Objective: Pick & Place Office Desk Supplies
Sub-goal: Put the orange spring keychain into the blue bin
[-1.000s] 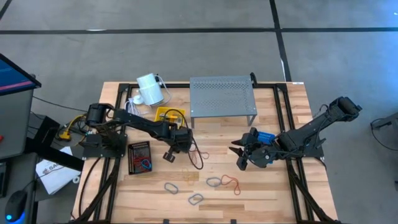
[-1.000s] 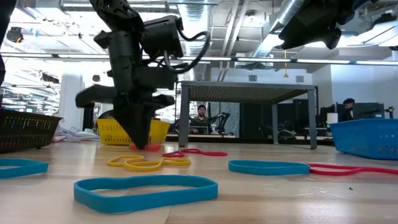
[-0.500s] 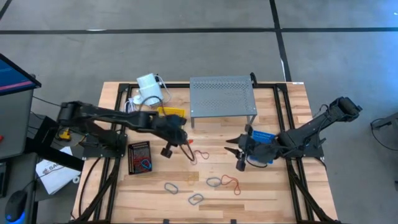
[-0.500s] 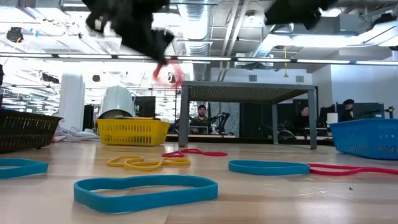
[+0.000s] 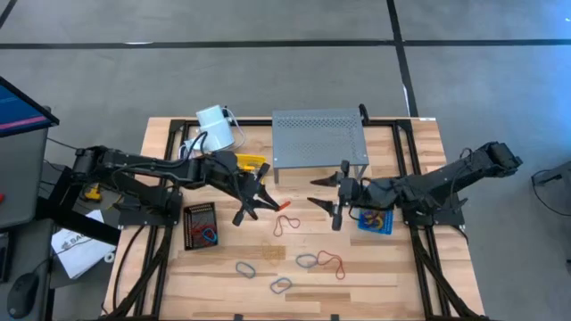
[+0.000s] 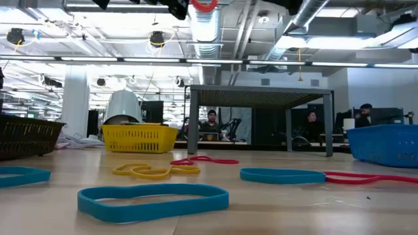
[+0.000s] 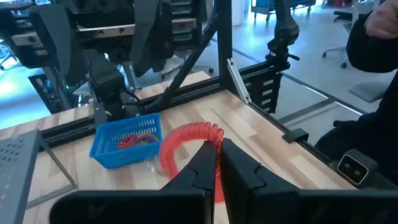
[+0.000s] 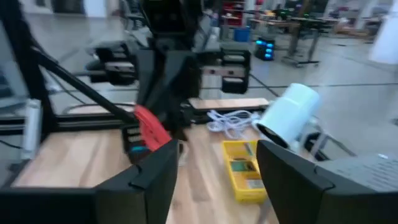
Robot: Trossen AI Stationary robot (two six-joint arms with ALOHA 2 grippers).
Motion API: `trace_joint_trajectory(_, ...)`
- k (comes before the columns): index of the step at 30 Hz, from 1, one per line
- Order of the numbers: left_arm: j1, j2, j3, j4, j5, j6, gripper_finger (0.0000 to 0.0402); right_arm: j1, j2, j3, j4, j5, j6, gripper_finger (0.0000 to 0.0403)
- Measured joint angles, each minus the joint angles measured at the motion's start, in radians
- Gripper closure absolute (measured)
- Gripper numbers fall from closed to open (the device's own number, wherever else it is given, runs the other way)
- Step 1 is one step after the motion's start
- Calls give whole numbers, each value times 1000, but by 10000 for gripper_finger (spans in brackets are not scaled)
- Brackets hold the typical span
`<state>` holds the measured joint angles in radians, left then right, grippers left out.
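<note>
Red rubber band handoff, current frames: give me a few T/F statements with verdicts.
1. The left gripper is shut on the red rubber band. True.
2. The red rubber band lies flat on the table. False: it hangs from the left gripper's fingers, lifted above the wood.
3. The right gripper stands open, facing the left gripper across the table's middle. True.
4. The blue basket is empty. False: coloured rubber bands lie in it.
5. The yellow basket sits on top of the grey perforated shelf. False: it stands on the table beside the shelf.
6. Blue rubber bands lie loose on the table's near part. True.
</note>
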<state>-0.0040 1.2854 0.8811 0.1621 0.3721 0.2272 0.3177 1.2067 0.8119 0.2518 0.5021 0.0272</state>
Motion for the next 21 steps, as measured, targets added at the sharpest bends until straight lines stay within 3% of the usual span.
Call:
trace_joint_trajectory(5, 0, 0, 0, 38, 0, 2, 399, -37, 45, 0, 70, -131, 22, 184)
trace_joint_trajectory(13, 0, 0, 0, 38, 0, 5, 399, -48, 143, 1, 220, -143, -2, 184)
trace_joint_trajectory(21, 0, 0, 0, 37, 0, 7, 398, -52, 236, 76, 221, -165, -9, 184)
